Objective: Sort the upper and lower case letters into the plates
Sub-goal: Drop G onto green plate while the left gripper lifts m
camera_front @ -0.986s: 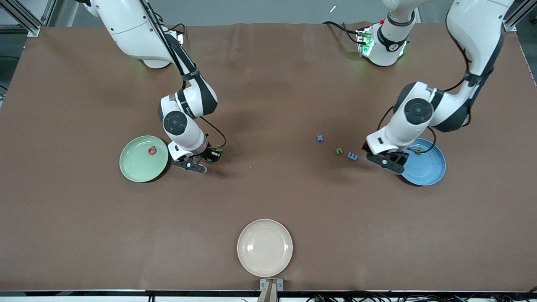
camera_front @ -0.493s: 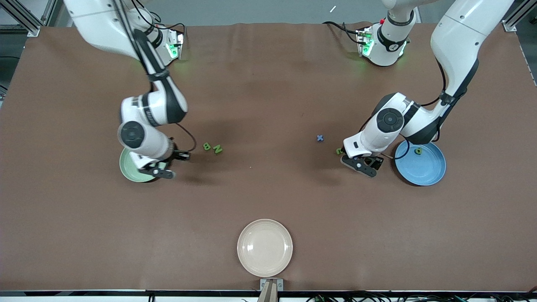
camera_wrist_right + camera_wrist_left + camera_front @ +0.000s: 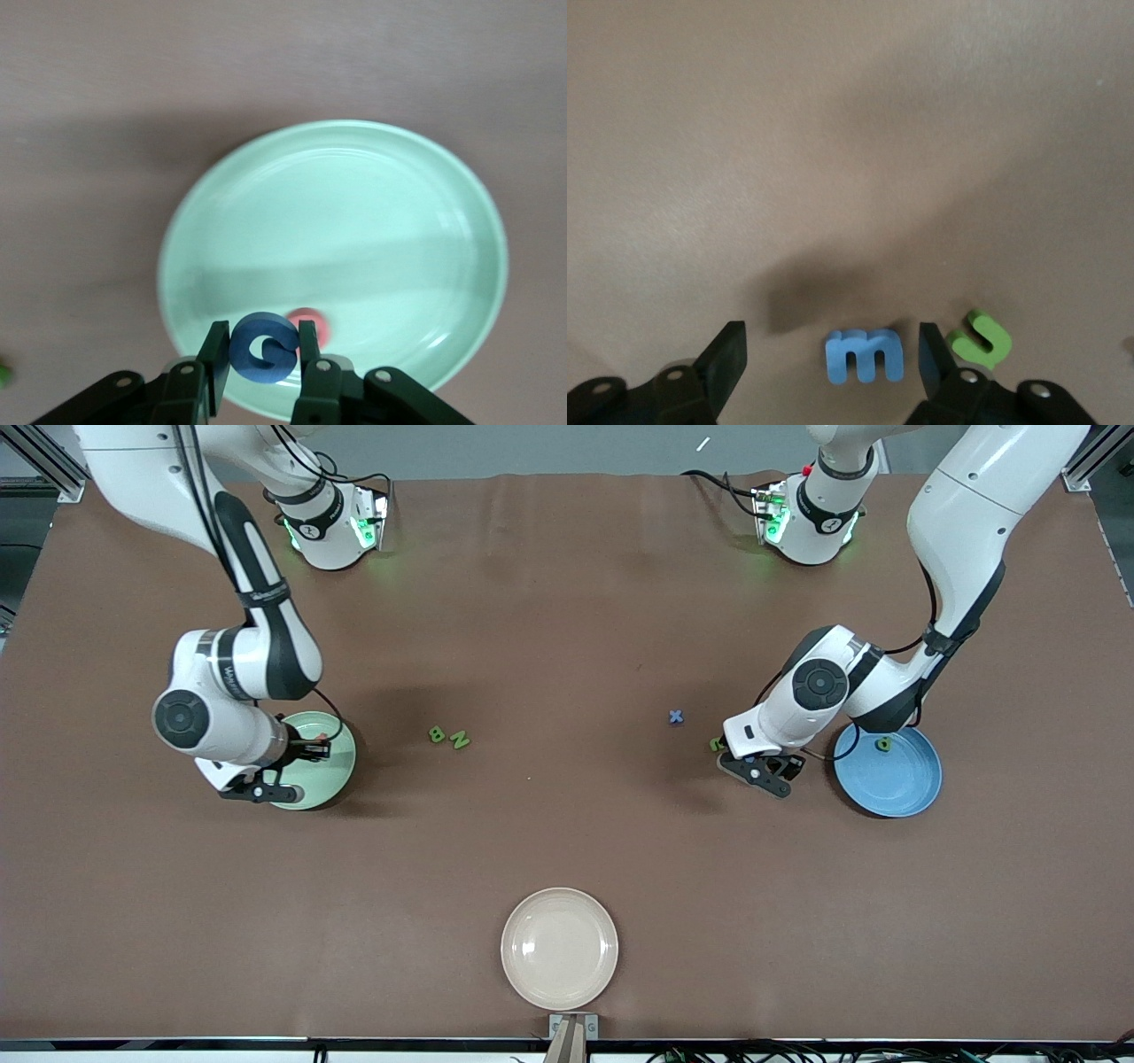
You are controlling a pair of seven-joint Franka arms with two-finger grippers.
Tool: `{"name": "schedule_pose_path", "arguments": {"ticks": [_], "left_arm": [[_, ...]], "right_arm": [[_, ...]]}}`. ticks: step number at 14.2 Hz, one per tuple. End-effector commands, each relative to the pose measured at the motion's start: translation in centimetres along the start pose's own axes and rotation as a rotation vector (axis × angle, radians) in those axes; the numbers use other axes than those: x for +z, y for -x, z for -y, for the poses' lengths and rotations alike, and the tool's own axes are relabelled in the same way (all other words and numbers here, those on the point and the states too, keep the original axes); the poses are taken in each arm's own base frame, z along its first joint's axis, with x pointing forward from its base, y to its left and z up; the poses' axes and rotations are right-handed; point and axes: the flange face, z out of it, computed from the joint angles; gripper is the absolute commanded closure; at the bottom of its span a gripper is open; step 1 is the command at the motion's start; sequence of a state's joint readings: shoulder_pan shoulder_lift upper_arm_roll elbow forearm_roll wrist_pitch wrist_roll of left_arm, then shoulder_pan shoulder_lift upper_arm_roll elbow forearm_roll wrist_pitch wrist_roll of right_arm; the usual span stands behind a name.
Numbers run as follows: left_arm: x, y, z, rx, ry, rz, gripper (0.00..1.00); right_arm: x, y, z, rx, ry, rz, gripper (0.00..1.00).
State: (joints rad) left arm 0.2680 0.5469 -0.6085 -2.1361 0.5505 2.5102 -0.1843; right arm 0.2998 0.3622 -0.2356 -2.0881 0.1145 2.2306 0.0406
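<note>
My right gripper (image 3: 262, 350) is shut on a blue letter G (image 3: 266, 343), held over the mint green plate (image 3: 354, 212). A pink letter (image 3: 317, 324) lies in that plate. In the front view the right gripper (image 3: 264, 786) hangs over the plate's (image 3: 335, 772) edge. My left gripper (image 3: 830, 359) is open and low over the table, its fingers on either side of a blue letter m (image 3: 865, 356). A green letter (image 3: 979, 338) lies just outside one finger. The front view hides the m under the left gripper (image 3: 764, 772), beside the blue plate (image 3: 895, 779).
A green letter (image 3: 882, 744) lies in the blue plate. A blue x (image 3: 676, 716) and a green letter (image 3: 716, 744) lie near the left gripper. Green B (image 3: 436, 734) and N (image 3: 459, 740) sit mid-table. A beige plate (image 3: 559, 948) stands near the front camera's edge.
The right arm carried the blue G from beside the B and N to over the mint plate. The left gripper moved off the blue plate's edge to the m, its jaws narrowing slightly.
</note>
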Motion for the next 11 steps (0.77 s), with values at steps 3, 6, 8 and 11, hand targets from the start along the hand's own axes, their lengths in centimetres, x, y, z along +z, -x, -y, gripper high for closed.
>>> {"name": "schedule_pose_path", "arguments": {"ticks": [3, 6, 8, 11], "left_arm": [[0.3, 0.7, -0.2, -0.002, -0.011, 0.005, 0.24], [0.5, 0.7, -0.5, -0.003, -0.008, 0.008, 0.31], [0.7, 0.7, -0.6, -0.005, -0.003, 0.012, 0.38], [1.1, 0.8, -0.7, -0.026, 0.002, 0.017, 0.50]], "right_arm": [[1.2, 1.0, -4.8, -0.061, -0.014, 0.006, 0.97], [4.3, 1.5, -6.1, -0.050, -0.003, -0.025, 0.96], [5.6, 1.5, -6.3, -0.049, 0.003, -0.010, 0.90], [5.7, 1.5, -6.9, -0.036, 0.000, -0.007, 0.00]]}}
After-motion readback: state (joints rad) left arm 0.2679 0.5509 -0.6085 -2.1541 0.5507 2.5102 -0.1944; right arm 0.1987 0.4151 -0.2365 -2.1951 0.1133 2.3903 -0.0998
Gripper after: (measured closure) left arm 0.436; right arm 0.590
